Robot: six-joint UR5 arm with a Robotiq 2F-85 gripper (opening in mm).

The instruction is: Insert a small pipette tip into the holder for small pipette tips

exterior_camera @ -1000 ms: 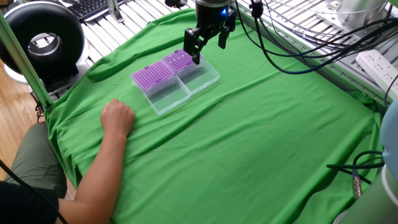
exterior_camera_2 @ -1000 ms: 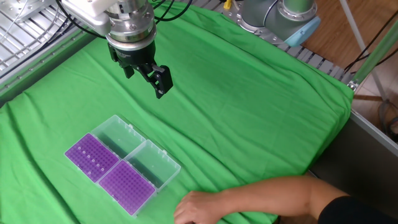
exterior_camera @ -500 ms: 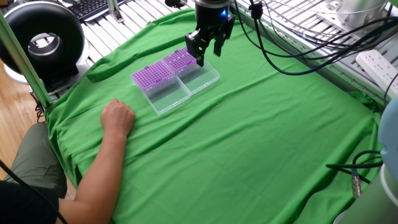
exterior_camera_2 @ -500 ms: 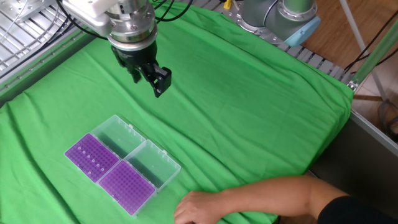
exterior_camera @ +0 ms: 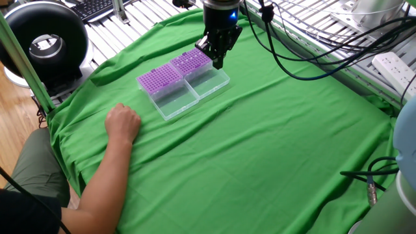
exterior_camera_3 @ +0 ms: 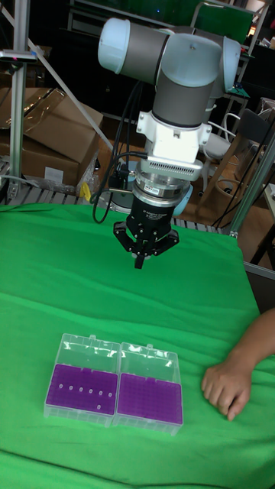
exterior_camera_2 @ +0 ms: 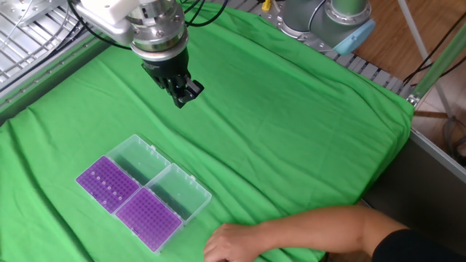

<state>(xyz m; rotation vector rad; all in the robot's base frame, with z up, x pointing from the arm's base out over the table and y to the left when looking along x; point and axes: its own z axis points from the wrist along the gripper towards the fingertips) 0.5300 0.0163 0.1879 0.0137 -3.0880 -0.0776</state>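
Note:
Two clear boxes with purple pipette tip holders lie side by side on the green cloth, lids open. One holder (exterior_camera_2: 108, 182) (exterior_camera_3: 80, 388) (exterior_camera: 190, 63) shows a few white tips. The other (exterior_camera_2: 149, 215) (exterior_camera_3: 149, 397) (exterior_camera: 160, 78) has a dense grid of holes. Which one takes small tips I cannot tell. My gripper (exterior_camera_2: 183, 98) (exterior_camera_3: 140, 263) (exterior_camera: 217, 63) hangs over the cloth just behind the boxes' open lids, fingers pressed together. No pipette tip shows between them or on the cloth.
A person's hand (exterior_camera_2: 240, 240) (exterior_camera: 123, 121) (exterior_camera_3: 225, 386) rests on the cloth beside the boxes, forearm reaching in from the table edge. Cables (exterior_camera: 305, 58) trail from the arm across the back. A metal roller rack (exterior_camera: 364, 45) borders the cloth.
The gripper's fingers went from spread apart to closed together. It stayed in nearly the same place above the cloth behind the boxes. The hand and boxes did not move.

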